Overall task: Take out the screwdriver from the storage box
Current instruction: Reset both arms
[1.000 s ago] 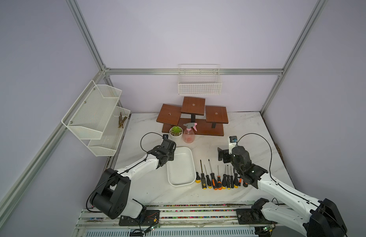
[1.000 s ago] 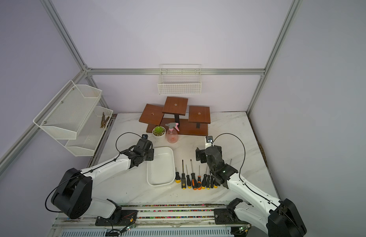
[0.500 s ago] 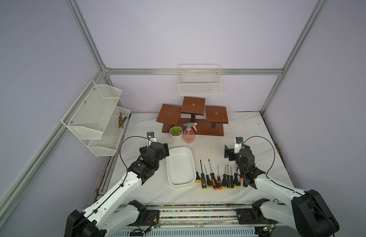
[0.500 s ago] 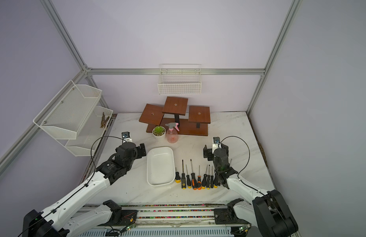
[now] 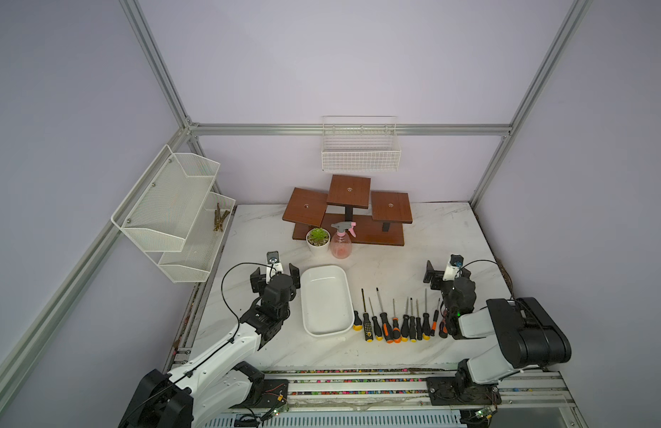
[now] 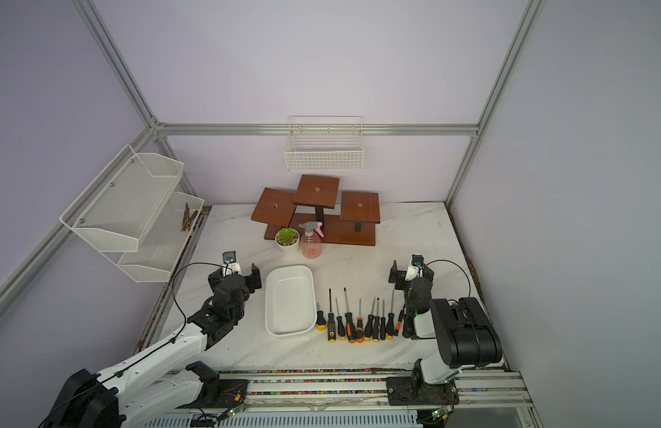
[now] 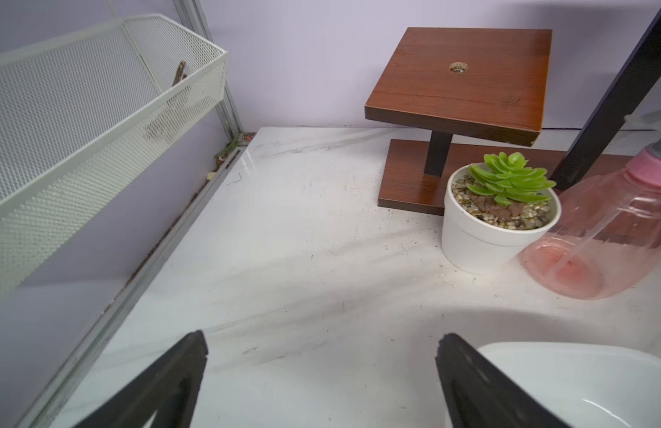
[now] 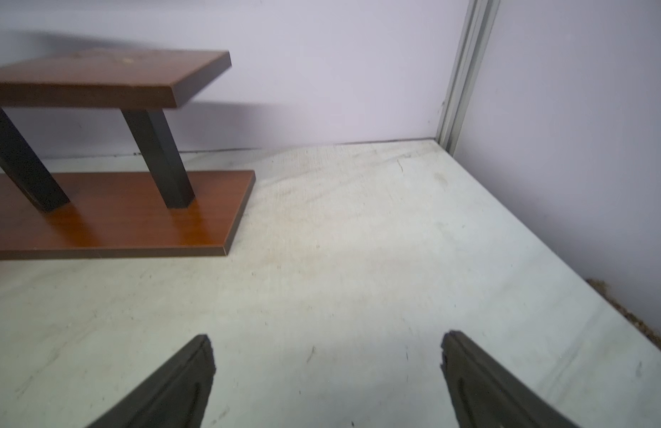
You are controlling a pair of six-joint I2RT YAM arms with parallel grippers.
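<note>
While my left gripper hung just beside the far corner of the storage box on my left side, its jaws stood spread wide with nothing between them. The left wrist view showed only bare marble between the two fingertips, with a corner of the box close by one of them. My right gripper was likewise wide open and empty, over bare tabletop just beyond the tips of the screwdrivers.

Both top views showed the box as a clean white tub with nothing in it. The screwdrivers lay out on the table in a neat row between the box and my right arm, handles toward my base and shafts pointing to the back wall. The nearest one lay just beside the box's rim, and the one at the other end was partly hidden by my right arm.

From that I judged the job done: no tool was left in the box to fetch, and nothing more was asked of me.
</note>
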